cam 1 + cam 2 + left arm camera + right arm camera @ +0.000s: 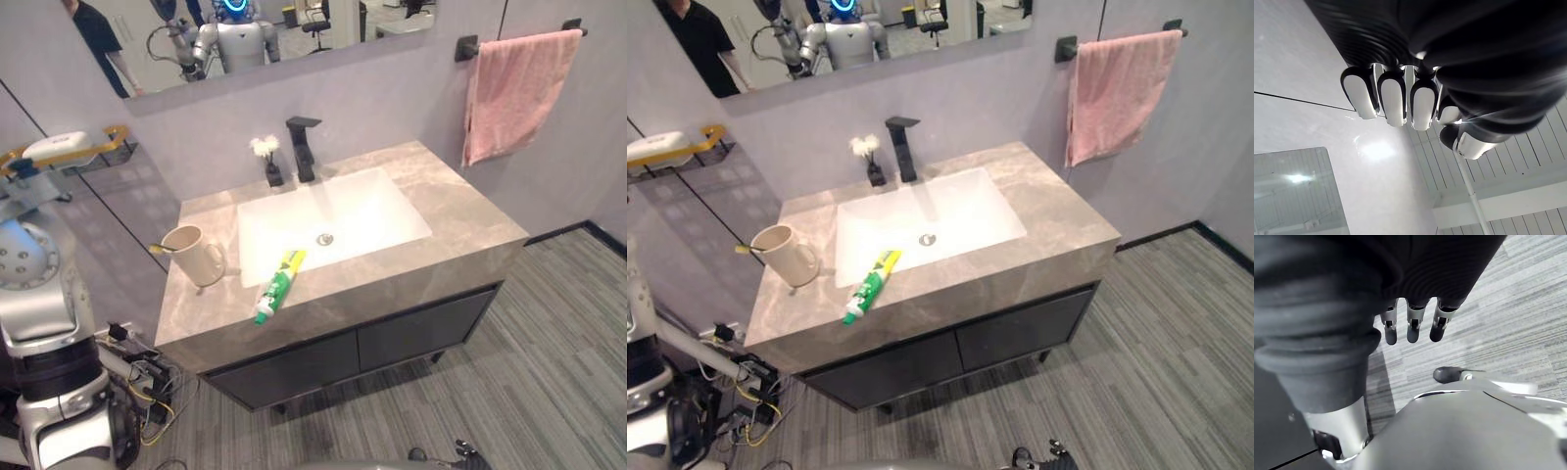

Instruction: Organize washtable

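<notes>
**Washtable in front of me, both my hands empty**

The grey stone surface (460, 211) spans the middle of my head view, standing against the wall on a dark cabinet (392, 338). A white rectangular sink (353, 211) is set into it, taking up most of the middle. Above it runs a mirror (392, 20), and to the right a pink towel (514, 93) hangs from a black bar on the wall. On the left wall there is a small shelf (88, 157) with a yellow rail and something white lying on it.

A black faucet (304, 147) stands upright at the back rim of the sink, and just beside it on the left is a small dark vase (272, 171) with white flowers. A beige cup (199, 255) stands upright on the surface left of the sink, with the yellow end of a toothbrush (157, 249) poking out over its rim. A green and yellow toothpaste tube (278, 286) lies flat on the front strip of the surface, near the cup, its yellow end at the sink's edge and its cap towards the front.

My left hand (1393, 100) is well away from the surface, its fingers relaxed and holding nothing. My right hand (1412, 325) hangs over the striped grey floor (1508, 318), fingers straight and empty.
</notes>
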{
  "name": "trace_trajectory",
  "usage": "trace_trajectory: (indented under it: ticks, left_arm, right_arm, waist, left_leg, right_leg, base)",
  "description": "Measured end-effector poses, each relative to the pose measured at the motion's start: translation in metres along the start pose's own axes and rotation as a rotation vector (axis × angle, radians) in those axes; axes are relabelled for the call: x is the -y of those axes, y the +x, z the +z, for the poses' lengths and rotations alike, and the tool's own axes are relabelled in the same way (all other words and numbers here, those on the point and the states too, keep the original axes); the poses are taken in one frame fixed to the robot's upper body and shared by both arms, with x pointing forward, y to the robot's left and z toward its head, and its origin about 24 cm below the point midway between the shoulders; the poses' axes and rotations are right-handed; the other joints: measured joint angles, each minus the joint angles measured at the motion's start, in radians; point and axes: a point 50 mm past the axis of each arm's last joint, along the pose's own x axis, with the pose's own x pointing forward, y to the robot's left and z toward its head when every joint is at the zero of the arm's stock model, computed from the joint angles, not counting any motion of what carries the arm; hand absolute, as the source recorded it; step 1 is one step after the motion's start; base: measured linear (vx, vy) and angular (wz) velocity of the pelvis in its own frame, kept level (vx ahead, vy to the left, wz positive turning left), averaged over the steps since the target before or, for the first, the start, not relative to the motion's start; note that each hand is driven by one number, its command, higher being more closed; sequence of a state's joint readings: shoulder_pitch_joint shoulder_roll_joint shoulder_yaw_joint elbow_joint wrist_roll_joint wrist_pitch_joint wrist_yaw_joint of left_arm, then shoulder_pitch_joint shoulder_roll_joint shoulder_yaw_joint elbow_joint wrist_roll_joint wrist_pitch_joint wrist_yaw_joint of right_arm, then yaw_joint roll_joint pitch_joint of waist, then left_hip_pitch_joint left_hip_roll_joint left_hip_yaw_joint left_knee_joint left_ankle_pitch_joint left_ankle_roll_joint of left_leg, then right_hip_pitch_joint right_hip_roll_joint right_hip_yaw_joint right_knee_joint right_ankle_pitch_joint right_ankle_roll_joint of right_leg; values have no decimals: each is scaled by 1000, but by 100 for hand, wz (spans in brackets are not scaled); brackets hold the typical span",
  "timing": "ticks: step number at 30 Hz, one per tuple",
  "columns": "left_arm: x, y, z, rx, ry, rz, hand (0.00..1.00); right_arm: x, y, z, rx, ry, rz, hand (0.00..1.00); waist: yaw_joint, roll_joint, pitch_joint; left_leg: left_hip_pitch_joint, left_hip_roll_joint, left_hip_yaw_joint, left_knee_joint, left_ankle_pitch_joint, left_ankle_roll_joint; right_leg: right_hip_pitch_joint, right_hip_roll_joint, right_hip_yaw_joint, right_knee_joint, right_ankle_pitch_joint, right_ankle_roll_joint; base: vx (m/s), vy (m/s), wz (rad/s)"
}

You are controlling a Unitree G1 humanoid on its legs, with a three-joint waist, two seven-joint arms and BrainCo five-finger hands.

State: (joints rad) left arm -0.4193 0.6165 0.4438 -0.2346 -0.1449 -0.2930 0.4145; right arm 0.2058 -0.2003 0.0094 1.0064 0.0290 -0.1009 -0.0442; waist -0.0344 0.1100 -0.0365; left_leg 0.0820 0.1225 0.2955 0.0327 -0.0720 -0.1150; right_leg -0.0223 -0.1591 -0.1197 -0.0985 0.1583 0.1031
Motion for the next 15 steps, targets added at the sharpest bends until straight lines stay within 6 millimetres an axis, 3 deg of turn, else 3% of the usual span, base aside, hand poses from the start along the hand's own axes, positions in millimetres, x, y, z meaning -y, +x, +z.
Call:
trace_trajectory:
  ticks: [9,10,15]
  left_arm:
    - [5,-2,-1,-7,-9,-36,100]
    - [7,-2,-1,-9,-11,-45,0]
    - [26,-13,-8,-73,-75,-159,0]
  right_arm:
    - [-2,0,-1,-4,3,4,0]
    - [-2,-1,-2,-5,3,4,0]
    - [-3,-1,-4,-13,6,6,0]
  waist:
    - [-1,-8,-6]
    - [-1,-9,-7]
    - [-2,-17,-11]
  left_leg:
    - [-6,0,-13,0,2,-3]
    - [-6,0,-14,0,2,-3]
    - [-6,-1,-18,-2,3,-5]
  right_leg:
    - [1,0,-12,0,0,0]
    - [1,0,-13,0,0,0]
    - [3,0,-15,0,0,0]
  base:
    - [-7,-18,3]
    - [-10,-20,3]
    - [0,0,0]
